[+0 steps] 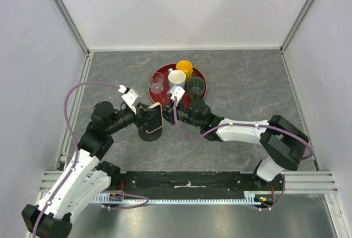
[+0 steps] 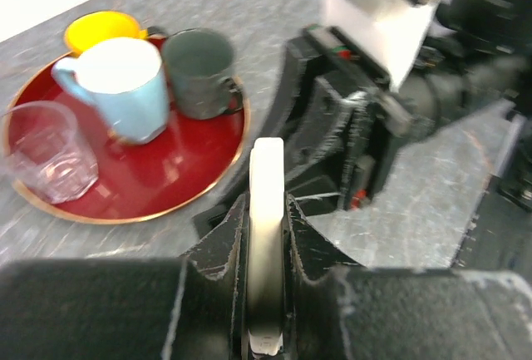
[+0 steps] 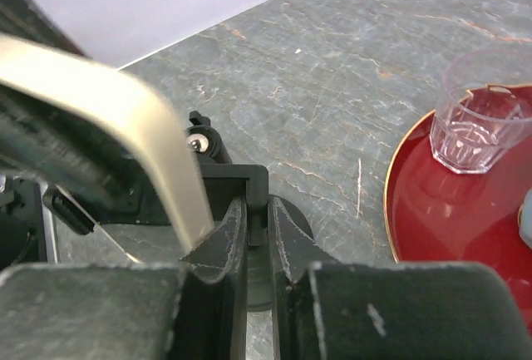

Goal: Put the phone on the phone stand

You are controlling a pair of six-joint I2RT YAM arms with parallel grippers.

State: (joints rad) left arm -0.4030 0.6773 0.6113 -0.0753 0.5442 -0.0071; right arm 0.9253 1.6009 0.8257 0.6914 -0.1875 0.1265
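Top external view: left end effector (image 1: 145,118) clamps the phone (image 1: 156,118) above the phone stand (image 1: 149,134), which the right end effector (image 1: 171,115) pinches, likely to steady it.

Phone (image 2: 268,181) edge-on between left gripper's (image 2: 266,231) fingers — red tray (image 2: 170,169) beyond.

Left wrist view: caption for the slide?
Phone clamped edge-on in the left jaws, facing the right arm; loaded red tray behind.
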